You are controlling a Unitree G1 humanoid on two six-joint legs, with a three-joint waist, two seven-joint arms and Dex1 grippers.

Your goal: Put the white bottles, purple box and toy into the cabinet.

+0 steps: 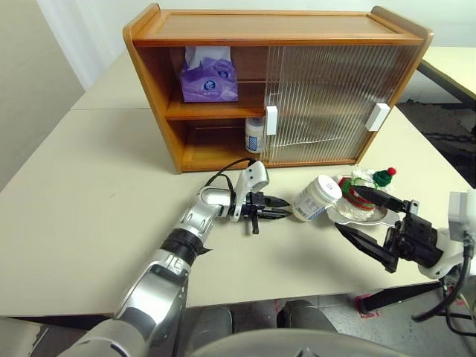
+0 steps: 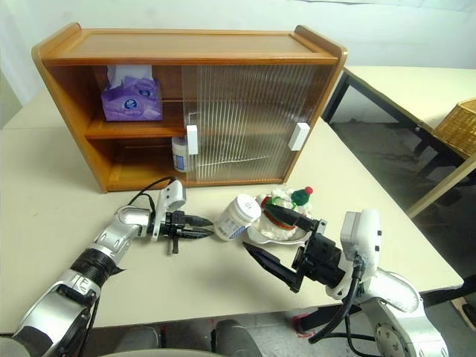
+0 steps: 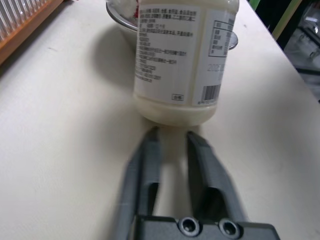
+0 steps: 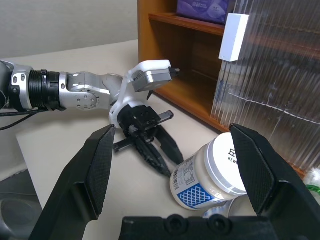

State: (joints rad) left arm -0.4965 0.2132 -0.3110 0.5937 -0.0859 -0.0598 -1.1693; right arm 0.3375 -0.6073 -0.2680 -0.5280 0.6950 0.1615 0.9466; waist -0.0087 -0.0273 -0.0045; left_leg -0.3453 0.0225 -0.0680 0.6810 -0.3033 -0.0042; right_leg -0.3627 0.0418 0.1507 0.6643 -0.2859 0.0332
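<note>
I am nosing my left claw (image 1: 277,207), nearly closed and empty, at the tilted bottle (image 1: 316,198); light, slick plastic, best gripped mid-body; right claw (image 1: 368,223) is gaping

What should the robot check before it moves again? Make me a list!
1. Cabinet left side open: ok.
2. Purple box on the top shelf: ok.
3. First white bottle on the bottom shelf: ok.
4. Second white bottle standing upright: not ok, tilted by the dish.
5. Left hand around that bottle: not ok, fingers shut at its base.
6. Toy put away: not ok, on the dish.
</note>
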